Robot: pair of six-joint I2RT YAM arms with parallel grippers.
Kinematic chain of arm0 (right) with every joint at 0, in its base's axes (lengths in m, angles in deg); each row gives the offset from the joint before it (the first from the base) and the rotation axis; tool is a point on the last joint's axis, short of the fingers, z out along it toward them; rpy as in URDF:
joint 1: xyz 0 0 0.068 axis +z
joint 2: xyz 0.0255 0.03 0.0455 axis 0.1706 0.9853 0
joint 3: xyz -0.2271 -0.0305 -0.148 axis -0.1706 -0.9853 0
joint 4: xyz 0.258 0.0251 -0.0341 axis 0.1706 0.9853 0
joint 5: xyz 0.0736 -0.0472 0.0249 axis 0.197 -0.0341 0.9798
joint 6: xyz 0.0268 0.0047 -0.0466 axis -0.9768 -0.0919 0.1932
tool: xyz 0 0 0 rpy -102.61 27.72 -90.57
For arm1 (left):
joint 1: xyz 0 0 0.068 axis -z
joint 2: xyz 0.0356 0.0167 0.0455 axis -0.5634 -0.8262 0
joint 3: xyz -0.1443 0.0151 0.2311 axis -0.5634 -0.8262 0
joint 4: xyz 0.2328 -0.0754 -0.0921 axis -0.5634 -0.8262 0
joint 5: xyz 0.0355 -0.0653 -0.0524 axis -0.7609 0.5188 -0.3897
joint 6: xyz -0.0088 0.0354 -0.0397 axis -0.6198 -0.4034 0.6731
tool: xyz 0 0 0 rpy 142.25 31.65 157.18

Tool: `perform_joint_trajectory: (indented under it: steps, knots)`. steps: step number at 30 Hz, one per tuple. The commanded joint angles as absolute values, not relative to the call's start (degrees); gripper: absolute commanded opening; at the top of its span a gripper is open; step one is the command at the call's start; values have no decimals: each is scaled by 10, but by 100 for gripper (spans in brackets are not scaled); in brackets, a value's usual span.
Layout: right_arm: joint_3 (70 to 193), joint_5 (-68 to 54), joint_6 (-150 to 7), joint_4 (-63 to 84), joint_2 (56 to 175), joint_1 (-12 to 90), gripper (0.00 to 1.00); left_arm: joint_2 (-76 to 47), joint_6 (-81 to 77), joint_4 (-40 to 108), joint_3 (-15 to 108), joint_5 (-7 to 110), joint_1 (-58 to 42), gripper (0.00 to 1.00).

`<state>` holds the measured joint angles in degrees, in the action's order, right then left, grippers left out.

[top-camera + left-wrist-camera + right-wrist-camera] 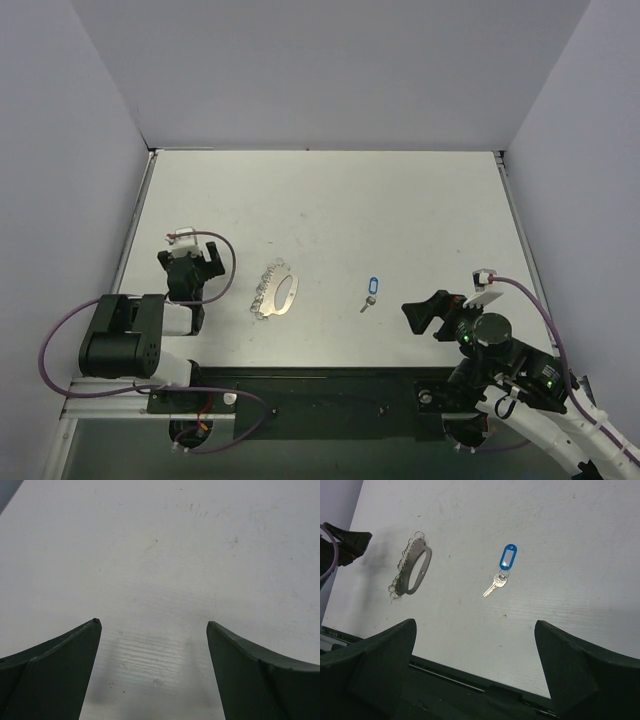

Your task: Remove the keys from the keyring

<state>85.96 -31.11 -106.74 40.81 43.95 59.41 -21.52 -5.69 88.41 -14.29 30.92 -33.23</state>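
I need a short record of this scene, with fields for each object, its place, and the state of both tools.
key: silver, blue oval head, flat on the table
keyring: grey oval loop with chain, flat, to the left of the key
link: none, key and keyring lie apart
left tool: open, holds nothing, bare table below it
right tool: open, holds nothing, near the front edge

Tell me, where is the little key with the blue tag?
In the top view, the key lies loose on the white table, right of centre, to the right of the keyring and not touching it.
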Motion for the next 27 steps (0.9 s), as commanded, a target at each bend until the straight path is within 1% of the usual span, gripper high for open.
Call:
perform_joint_trajectory:
  steps: [1,6,10,19,27]
  knots:
    - [846,-334,-1082,410,430,597,100,-224,-77,942,-114,342,-323,97]
    - [827,-356,-1098,422,403,597,100,-229,-86,942,-111,314,-308,97]
    - [817,-385,-1114,442,402,598,100,-229,-93,953,-116,293,-292,97]
    - [817,-559,-1229,517,434,598,100,-228,-93,950,-115,299,-295,97]
    - [799,-560,-1248,509,432,598,100,-229,-93,949,-115,300,-295,97]
